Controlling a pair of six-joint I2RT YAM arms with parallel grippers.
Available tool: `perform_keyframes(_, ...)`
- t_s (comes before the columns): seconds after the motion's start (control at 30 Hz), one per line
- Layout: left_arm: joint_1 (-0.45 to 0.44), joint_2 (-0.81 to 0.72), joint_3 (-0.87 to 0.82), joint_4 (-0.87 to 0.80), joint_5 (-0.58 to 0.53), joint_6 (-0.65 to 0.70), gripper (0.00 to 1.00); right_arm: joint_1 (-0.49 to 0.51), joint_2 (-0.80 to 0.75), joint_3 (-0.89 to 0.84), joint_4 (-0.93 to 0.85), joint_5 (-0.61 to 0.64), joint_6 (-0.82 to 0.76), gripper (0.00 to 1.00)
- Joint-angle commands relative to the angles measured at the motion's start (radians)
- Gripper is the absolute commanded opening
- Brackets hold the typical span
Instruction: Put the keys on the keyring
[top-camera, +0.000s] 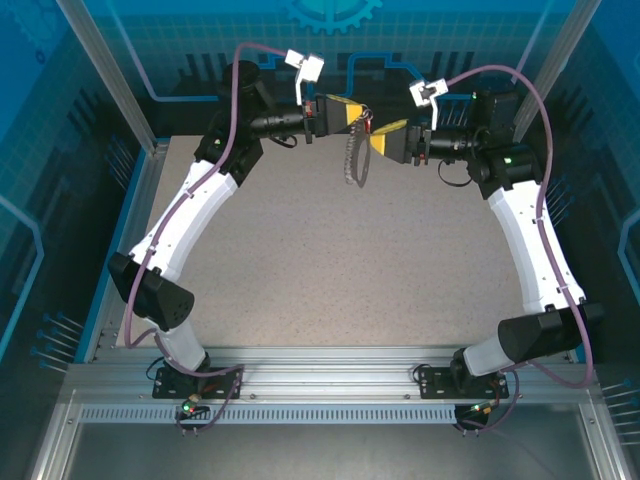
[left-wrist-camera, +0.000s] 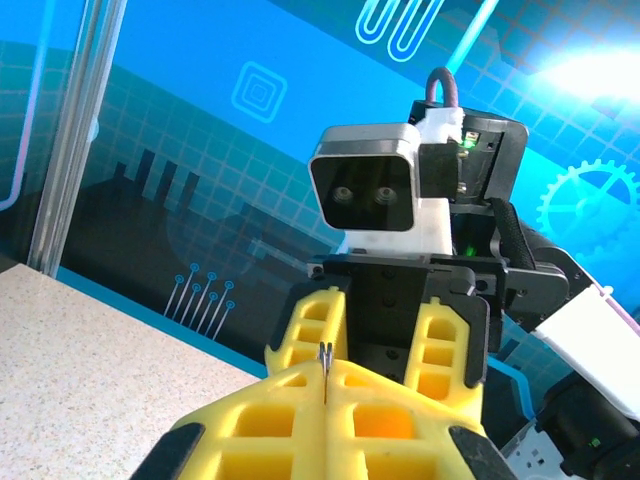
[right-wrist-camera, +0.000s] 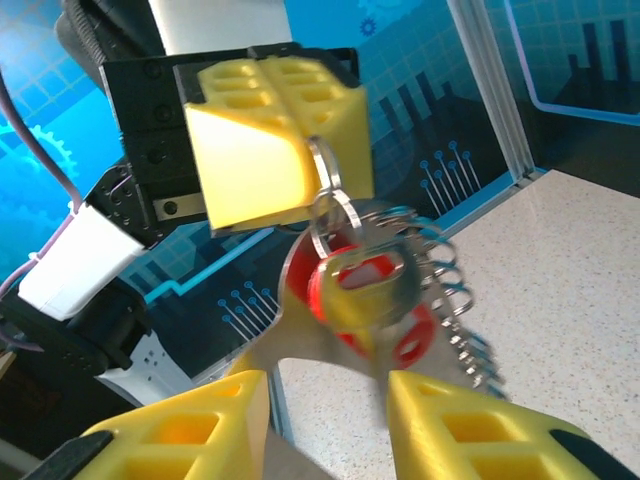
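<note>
The left gripper (right-wrist-camera: 312, 140) is pressed together on a thin silver ring of the keyring (top-camera: 352, 160), high above the table (top-camera: 350, 260). The keyring hangs straight down from this gripper, and its row of wire rings (right-wrist-camera: 455, 300) lies just behind the key (right-wrist-camera: 372, 300). The key, with a red head, hangs directly under the left gripper. The right gripper (right-wrist-camera: 328, 400) faces it from just beside, with its fingers apart, and the key's blade reaches down between them.
</note>
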Motion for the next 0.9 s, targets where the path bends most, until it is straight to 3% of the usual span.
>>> perform_keyframes(0.0,0.003,-0.014,0.04,0.034,0.03,-0.024,0.0,-0.036,-0.035,-0.009,0.064,0.045,0.036,0.43)
perform_keyframes(0.27,0.002,-0.01,0.052,0.032,0.04,-0.029,0.0,-0.008,-0.013,0.026,0.073,0.034,0.045,0.56)
perform_keyframes(0.87,0.001,-0.004,0.075,0.019,0.056,-0.032,0.0,0.071,0.051,0.069,0.087,0.073,0.05,0.53)
